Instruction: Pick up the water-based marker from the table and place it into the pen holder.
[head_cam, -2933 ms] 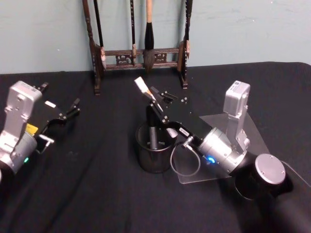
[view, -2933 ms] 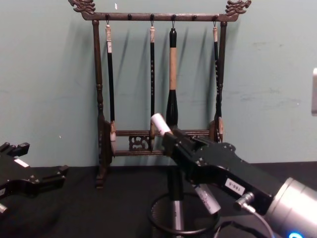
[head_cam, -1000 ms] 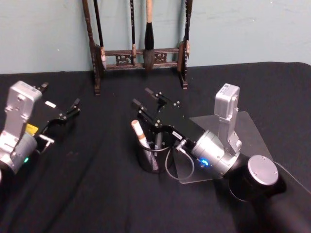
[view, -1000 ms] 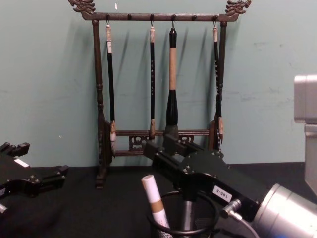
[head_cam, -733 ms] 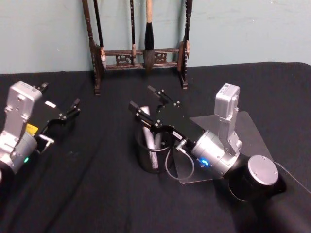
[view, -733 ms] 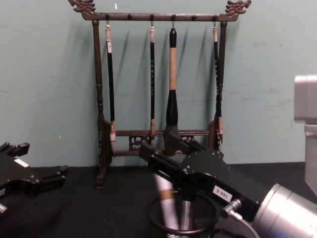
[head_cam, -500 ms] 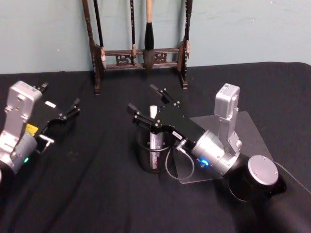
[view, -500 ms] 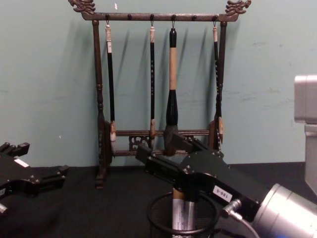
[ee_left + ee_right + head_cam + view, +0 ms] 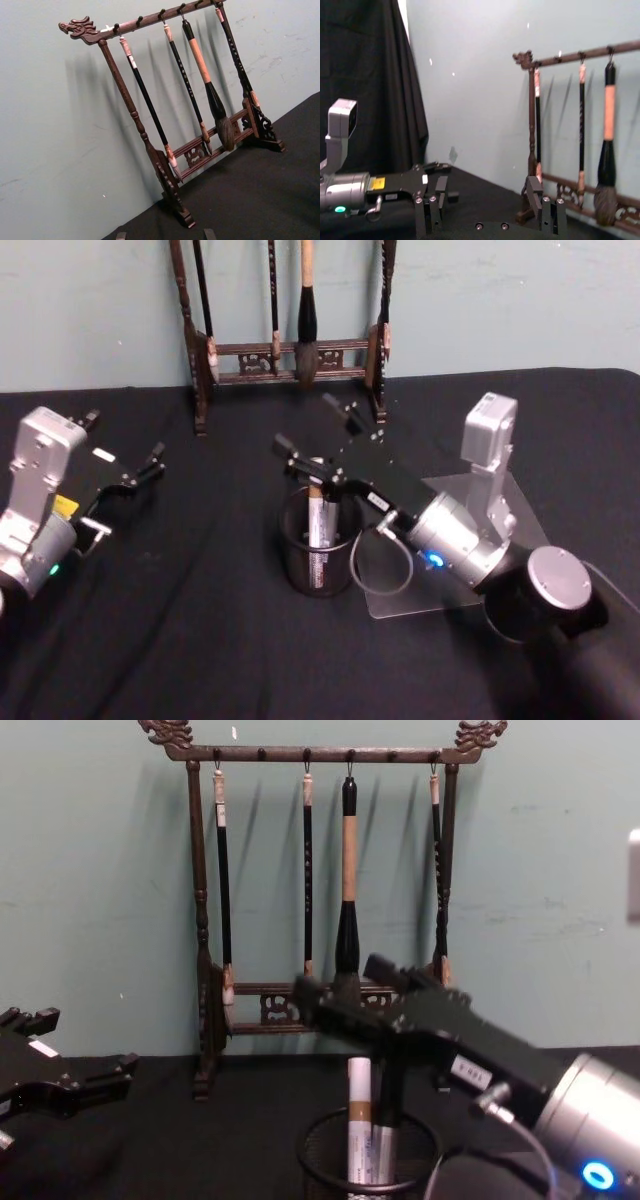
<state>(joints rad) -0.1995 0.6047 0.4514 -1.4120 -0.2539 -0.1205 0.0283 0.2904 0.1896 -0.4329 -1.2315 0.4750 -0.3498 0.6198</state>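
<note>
The water-based marker (image 9: 316, 519), white with a tan band, stands nearly upright inside the pen holder (image 9: 302, 565), a black mesh cup at the table's middle. In the chest view the marker (image 9: 358, 1118) rises above the pen holder (image 9: 322, 1160) beside a silvery pen (image 9: 384, 1148). My right gripper (image 9: 303, 422) hovers open just above and behind the cup, holding nothing; its fingers (image 9: 433, 206) stand wide apart, and it shows as well (image 9: 340, 978) from the chest. My left gripper (image 9: 148, 466) rests open at the far left (image 9: 100, 1082).
A tall dark wooden brush rack (image 9: 288, 348) with several hanging brushes stands against the wall behind the cup (image 9: 320, 870) (image 9: 175, 100) (image 9: 570, 125). A clear plastic sheet (image 9: 525, 515) lies under my right arm. Black cloth covers the table.
The marker has left my right gripper and settled upright in the pen holder. The right gripper opened, but is still over the cup, barely moved. The left arm stayed still.
</note>
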